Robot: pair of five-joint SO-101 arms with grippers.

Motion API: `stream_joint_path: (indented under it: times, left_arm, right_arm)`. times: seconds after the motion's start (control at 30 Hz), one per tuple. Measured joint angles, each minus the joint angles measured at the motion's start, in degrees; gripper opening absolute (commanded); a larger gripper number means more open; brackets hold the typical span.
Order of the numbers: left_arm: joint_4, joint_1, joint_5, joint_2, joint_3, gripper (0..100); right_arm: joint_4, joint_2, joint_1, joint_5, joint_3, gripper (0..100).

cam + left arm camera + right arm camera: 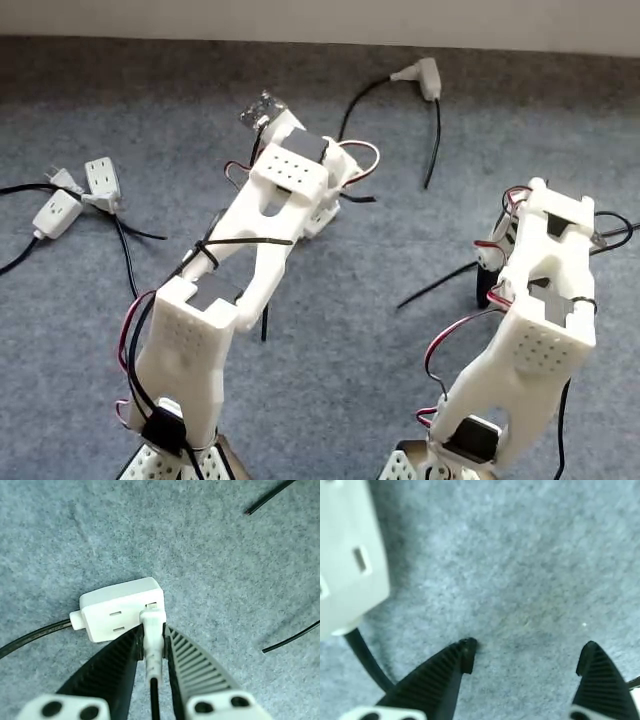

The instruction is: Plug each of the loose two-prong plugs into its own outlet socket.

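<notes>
Left wrist view: fingers (191, 661) pinch plug (152, 636) against socket (116, 609).

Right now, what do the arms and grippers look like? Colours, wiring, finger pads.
The left arm and right arm are white shells with perforated panels, black servos, and red, white and black wires looped alongside. The left gripper and right gripper have black ribbed fingers on white mounts.

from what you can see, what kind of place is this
Probably a robotics practice bench: two white arms stand over a grey carpet-like mat, with outlet sockets and a loose plug on black cords.
</notes>
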Motion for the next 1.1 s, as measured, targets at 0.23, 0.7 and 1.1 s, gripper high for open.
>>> stream_joint_path:
  times: [0.23,0.7,1.1]
  left_arm:
    - [4.92,-1.93,0.00,0.00,0.00,1]
    - [19.52,-3.08,-8.88,0.97,0.79,1]
    - [19.52,-3.87,-8.97,8.70,-0.97,1]
  right_arm:
    - [0.00,0.00,-0.18,0.00,0.00,33.6]
    - [0.00,0.00,-0.18,0.00,0.00,33.6]
    - [0.00,0.00,-0.18,0.00,0.00,33.6]
